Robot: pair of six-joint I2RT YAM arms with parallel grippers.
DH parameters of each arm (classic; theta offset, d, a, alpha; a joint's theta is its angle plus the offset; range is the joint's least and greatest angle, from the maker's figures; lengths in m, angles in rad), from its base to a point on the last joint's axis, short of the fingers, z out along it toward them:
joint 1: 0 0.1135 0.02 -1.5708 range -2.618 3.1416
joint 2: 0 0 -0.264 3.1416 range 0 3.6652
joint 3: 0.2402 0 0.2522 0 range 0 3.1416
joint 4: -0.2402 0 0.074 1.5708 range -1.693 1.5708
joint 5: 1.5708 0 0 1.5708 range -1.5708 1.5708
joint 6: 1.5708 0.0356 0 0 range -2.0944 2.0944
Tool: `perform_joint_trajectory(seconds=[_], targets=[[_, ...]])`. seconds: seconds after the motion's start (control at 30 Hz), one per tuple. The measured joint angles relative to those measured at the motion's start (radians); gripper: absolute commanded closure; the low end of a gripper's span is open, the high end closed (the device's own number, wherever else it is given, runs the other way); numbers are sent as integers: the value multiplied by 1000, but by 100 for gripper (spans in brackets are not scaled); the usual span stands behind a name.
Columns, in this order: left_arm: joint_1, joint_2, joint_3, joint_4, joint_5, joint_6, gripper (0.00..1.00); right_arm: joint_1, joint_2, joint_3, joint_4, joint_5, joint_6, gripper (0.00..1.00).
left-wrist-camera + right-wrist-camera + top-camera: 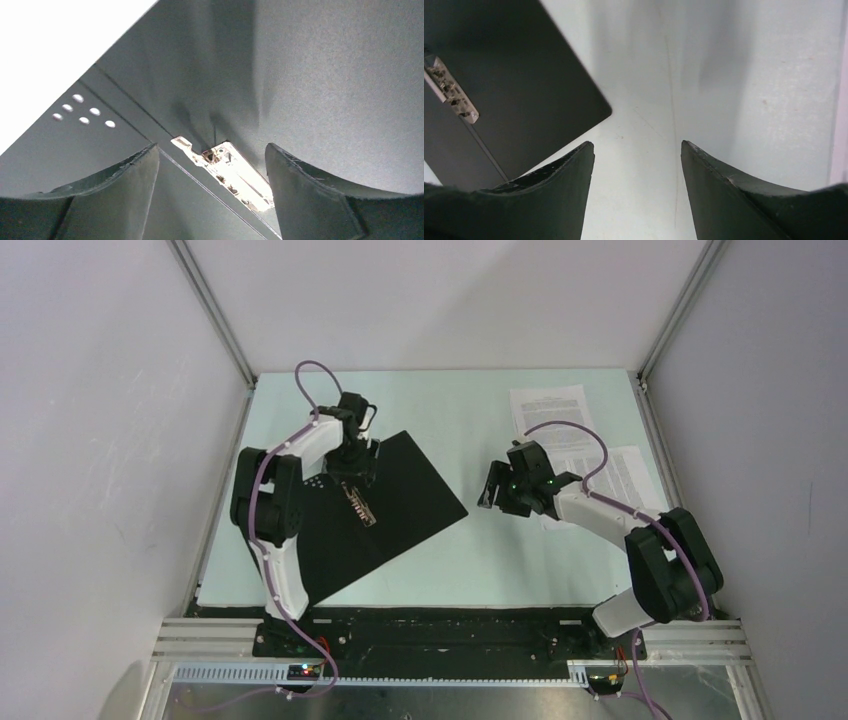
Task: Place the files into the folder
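Since the folder (400, 500) is lying flat open on the left half of the table (470, 570), black inside up with its metal clip (360, 506) showing, I'd say the opening part is done and we're at the fetch-the-paper step; neither of the files (550, 415) is in it yet, both sheets sit at the far right, well apart from the folder; the left gripper (352, 465) hangs right over the clip with its fingers spread and nothing between them, so released; the right gripper (497, 490) is mid-table just right of the folder's right corner, also spread wide over bare table, empty.

Next move, my guess: the right arm has to swing over to the far right and lift a sheet off a flat surface, which is fiddly with thin paper, so probably pinch a corner or slide it to an edge; then lay it on the black inside by the clip.

Hard to make out: the nearer sheet (625, 475) is partly covered by the right arm and its cable; the folder's near-left part hides behind the left arm; can't tell whether the left fingers touch the folder or just hover; the red outside isn't visible at all; the right wrist view shows only a strip of paper at its right edge.
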Motion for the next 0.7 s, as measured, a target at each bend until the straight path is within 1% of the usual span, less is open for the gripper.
perform_joint_trajectory(seconds=[0.1, 0.27, 0.33, 0.4, 0.47, 0.53, 0.63, 0.7], targets=[[0, -19, 29, -24, -31, -23, 13, -31, -11, 0, -27, 27, 3, 27], [-21, -98, 105, -34, -71, -82, 13, -114, -85, -2, -92, 127, 45, 23], [-61, -119, 153, -40, -69, -113, 15, -155, -137, -12, -99, 163, 66, 23], [-127, -114, 220, -38, -50, -145, 16, -204, -187, -24, -100, 185, 83, 23], [-203, -82, 303, -31, -8, -181, 17, -262, -213, -27, -97, 196, 97, 23], [-276, -17, 408, -24, 47, -219, 17, -340, -226, -34, -79, 191, 113, 22], [-352, 107, 556, -4, 124, -262, 18, -450, -229, -60, -40, 177, 135, 20], [-393, 219, 684, 8, 182, -295, 18, -520, -229, -95, -4, 145, 157, 20]])
